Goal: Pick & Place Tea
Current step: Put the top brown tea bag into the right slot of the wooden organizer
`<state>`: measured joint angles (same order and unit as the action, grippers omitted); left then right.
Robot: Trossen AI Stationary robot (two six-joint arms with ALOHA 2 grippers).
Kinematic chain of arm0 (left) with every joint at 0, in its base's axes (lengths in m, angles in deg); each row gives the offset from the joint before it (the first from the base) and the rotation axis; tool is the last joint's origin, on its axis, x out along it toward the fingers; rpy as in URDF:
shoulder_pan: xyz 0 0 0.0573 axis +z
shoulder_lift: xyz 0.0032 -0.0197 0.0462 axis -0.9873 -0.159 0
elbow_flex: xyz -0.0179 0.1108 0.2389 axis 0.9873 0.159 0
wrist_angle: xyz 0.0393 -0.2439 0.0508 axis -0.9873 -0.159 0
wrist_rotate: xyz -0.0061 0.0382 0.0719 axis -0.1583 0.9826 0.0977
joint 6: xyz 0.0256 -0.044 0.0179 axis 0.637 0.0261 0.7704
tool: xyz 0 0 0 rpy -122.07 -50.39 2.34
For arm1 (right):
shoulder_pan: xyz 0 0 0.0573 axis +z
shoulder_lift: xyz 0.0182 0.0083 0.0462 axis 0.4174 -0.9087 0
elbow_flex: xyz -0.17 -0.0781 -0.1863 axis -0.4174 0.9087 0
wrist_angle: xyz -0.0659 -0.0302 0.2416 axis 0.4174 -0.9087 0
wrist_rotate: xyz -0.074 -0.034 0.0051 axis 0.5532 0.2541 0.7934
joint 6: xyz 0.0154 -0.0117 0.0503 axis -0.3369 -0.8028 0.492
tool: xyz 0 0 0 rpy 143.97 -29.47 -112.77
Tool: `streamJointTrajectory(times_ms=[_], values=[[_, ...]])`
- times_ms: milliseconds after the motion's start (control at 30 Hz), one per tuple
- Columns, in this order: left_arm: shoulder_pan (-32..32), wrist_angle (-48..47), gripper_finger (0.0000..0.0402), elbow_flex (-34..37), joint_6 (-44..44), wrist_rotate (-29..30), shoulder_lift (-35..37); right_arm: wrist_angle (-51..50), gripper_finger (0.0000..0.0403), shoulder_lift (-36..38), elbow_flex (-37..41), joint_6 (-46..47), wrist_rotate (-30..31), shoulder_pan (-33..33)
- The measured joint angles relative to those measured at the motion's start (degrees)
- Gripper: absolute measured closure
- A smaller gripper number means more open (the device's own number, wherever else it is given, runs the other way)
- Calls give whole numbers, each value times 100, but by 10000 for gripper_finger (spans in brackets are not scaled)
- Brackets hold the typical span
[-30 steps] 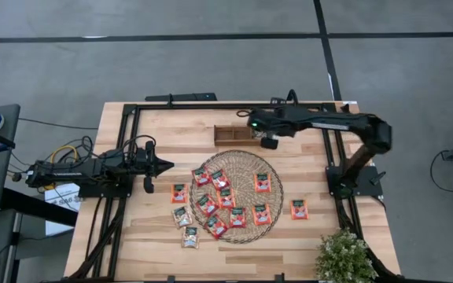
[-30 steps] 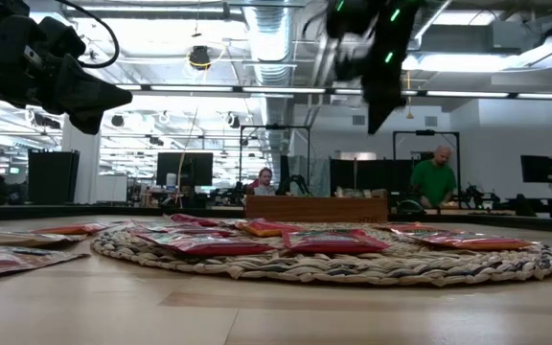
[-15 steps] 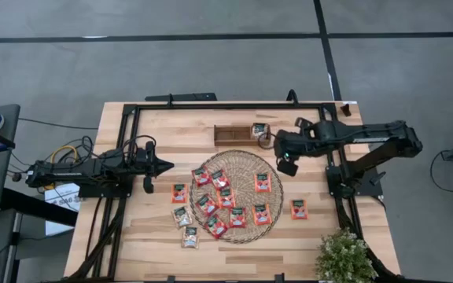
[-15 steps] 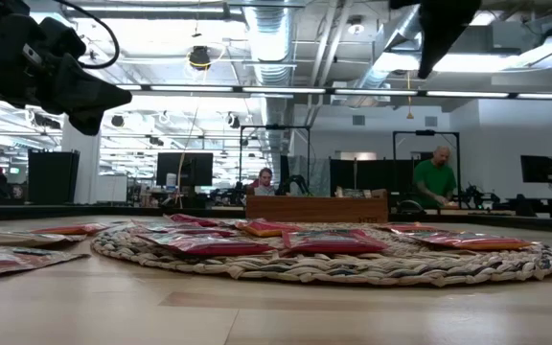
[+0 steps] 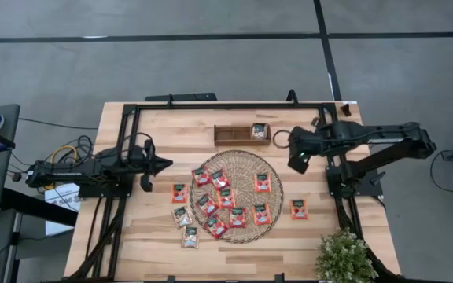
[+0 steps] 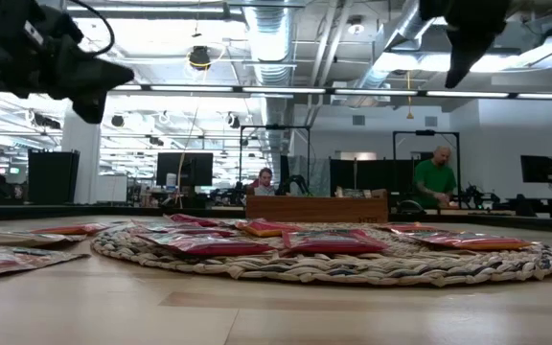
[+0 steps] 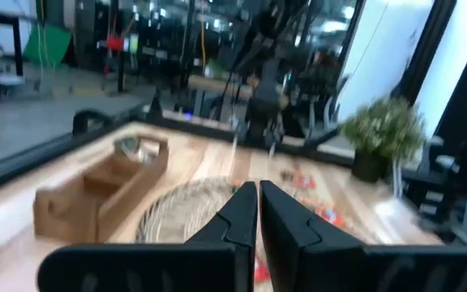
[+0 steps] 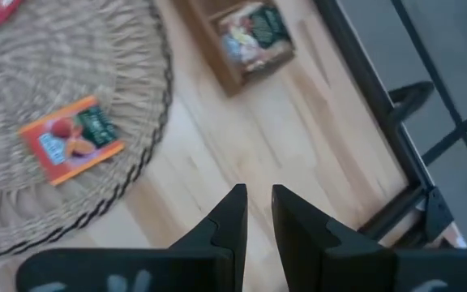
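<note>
From my overhead feed the counter fills the middle. The round woven mat sits at its centre, and the wooden tray lies at twelve o'clock from the mat, with one pale sachet already in its rightmost compartment. The rest of the tea is scattered flat: most on the mat, a few off its edge toward seven and eight o'clock, and one red sachet alone at four o'clock.

My right gripper hangs above bare wood at two o'clock from the mat, empty, fingers nearly together with a narrow gap. My left gripper waits at nine o'clock, fingers pressed closed.

I judge these sachets light, thin, floppy and slick. Lying flat, they offer little to grab, so I would pinch an edge or corner, best where one overhangs the mat's weave.
</note>
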<state>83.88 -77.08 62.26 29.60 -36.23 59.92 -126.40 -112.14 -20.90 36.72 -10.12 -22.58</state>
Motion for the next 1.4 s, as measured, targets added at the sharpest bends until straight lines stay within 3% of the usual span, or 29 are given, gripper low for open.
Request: streamJointTrajectory(times_ms=[333, 667, 867, 1100, 1400], values=[[-2, -16, 393, -680, 233, 495, -341, 1297, 351, 1917, 1170, -187, -174, -390], [-4, -458, 393, -2038, 283, 462, -2351, 2943, 351, 3672, 2196, 53, -203, -349], [-33, -2268, 393, -3415, 7, -195, -3752, 3328, 351, 4260, 2605, 53, -203, -206], [-367, -4404, 393, -4895, -973, -676, -5089, 3578, 351, 4674, 3024, 55, -208, -129], [-1249, -5450, 393, -5555, -1844, -1505, -6353, 3959, 351, 5241, 3504, 66, -700, -132]])
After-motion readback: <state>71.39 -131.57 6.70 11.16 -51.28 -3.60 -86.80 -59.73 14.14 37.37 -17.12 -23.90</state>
